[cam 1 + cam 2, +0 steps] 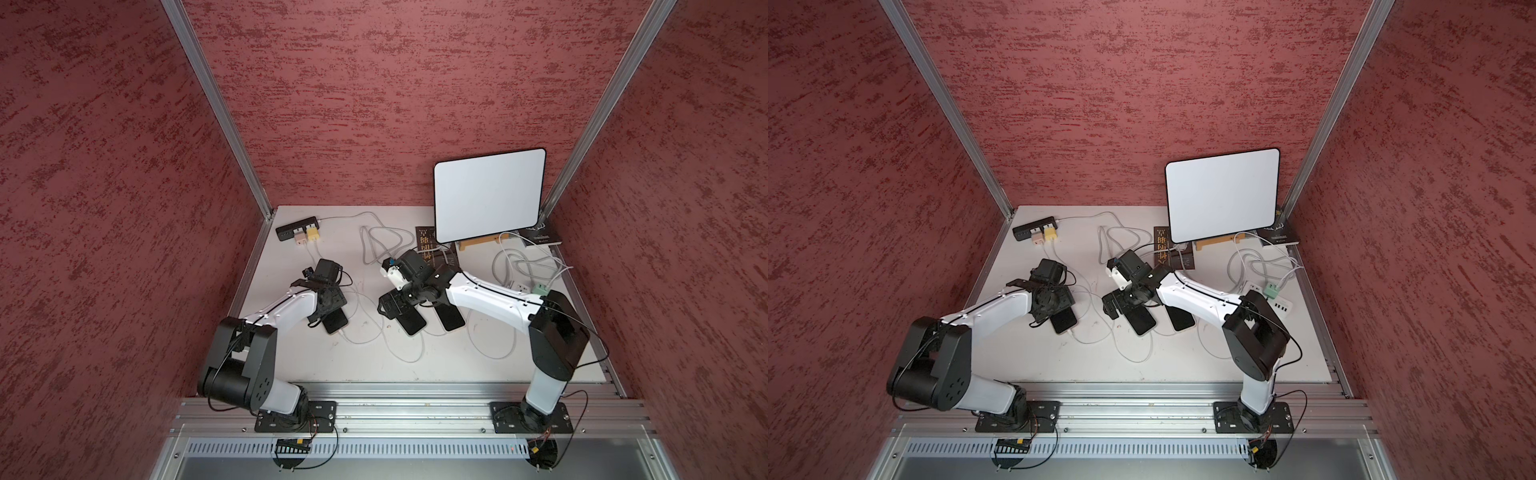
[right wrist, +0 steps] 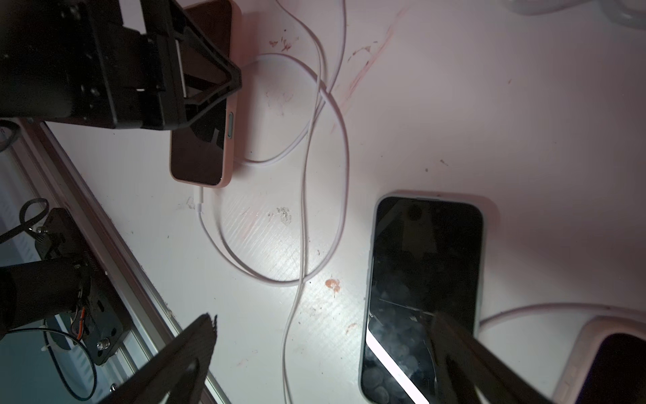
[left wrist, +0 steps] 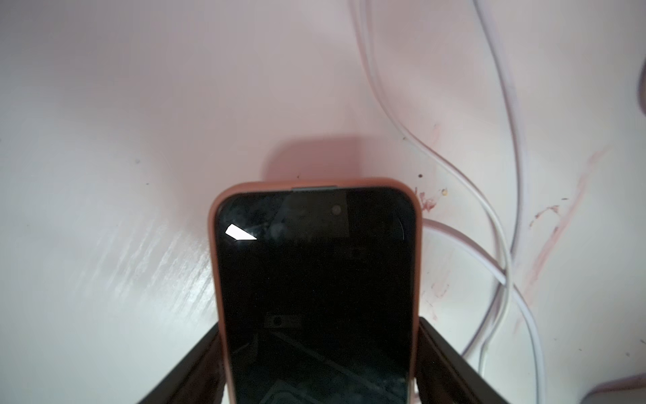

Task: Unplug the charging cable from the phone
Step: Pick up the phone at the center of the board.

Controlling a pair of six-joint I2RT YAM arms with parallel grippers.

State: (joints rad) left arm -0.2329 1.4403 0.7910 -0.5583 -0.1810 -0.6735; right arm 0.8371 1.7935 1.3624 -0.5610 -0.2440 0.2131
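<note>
Three phones lie face up on the white surface [image 1: 291, 361]. Nearest the left arm [image 1: 282, 307] is the phone [image 1: 337, 323] in an orange case, and the left claw [image 3: 316, 353] is clamped across it: the left wrist view shows a black finger [image 3: 188, 367] pressed against each long side of the case. That arm is folded back at the elbow above its base. Its white forearm reaches forward and toward the centre, with the wrist bent down at the phone.

The cable [image 2: 348, 161] is plugged in. Its white plug [image 2: 200, 201] sits in the near end of the phone, and the cord loops away over the surface.

The right arm [image 1: 490, 297] rises from its base, bends at the elbow and stretches its forearm toward the centre, wrist tipped down. The right claw [image 2: 323, 318] hangs with its fingers wide apart, holding nothing, over the middle phone [image 2: 424, 266]. One finger crosses that screen in the right wrist view. The third phone [image 1: 451, 319] lies just beside the middle one.
</note>
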